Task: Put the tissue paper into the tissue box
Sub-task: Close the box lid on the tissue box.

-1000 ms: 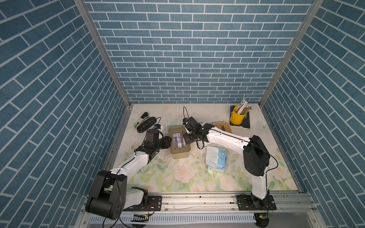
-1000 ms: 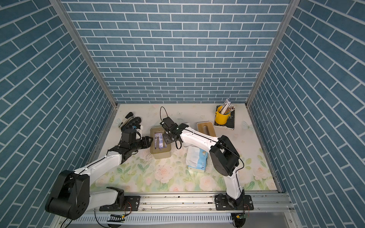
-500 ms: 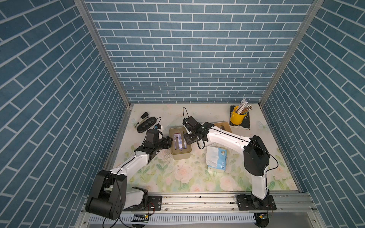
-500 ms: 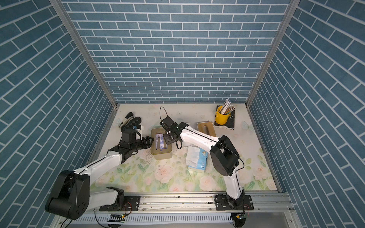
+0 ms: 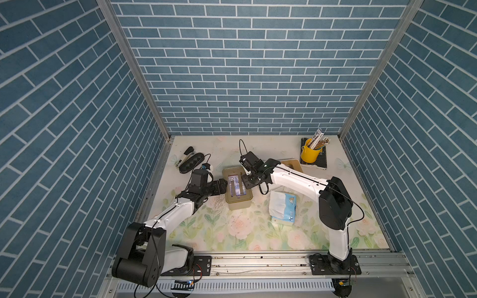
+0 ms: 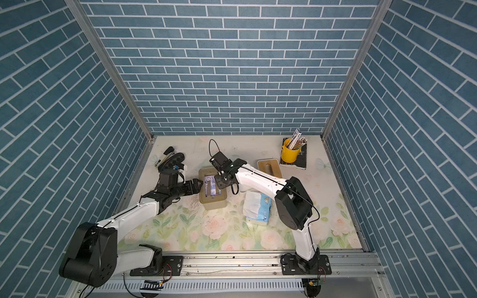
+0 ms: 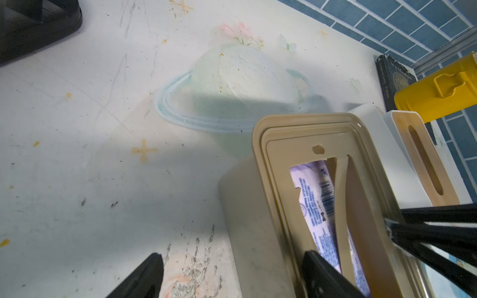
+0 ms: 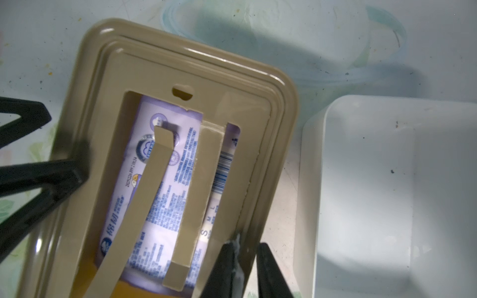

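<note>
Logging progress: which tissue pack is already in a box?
The purple pack, inside the tan box; the blue-and-white pack lies loose on the table.

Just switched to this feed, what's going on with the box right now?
The right gripper is shut on the rim of the tan tissue box, pinching one side. The left gripper is open at the opposite side, one finger outside the wall and one over the opening, gripping nothing. A purple tissue pack lies inside the box. A blue tissue pack lies on the table nearby, untouched.
</note>
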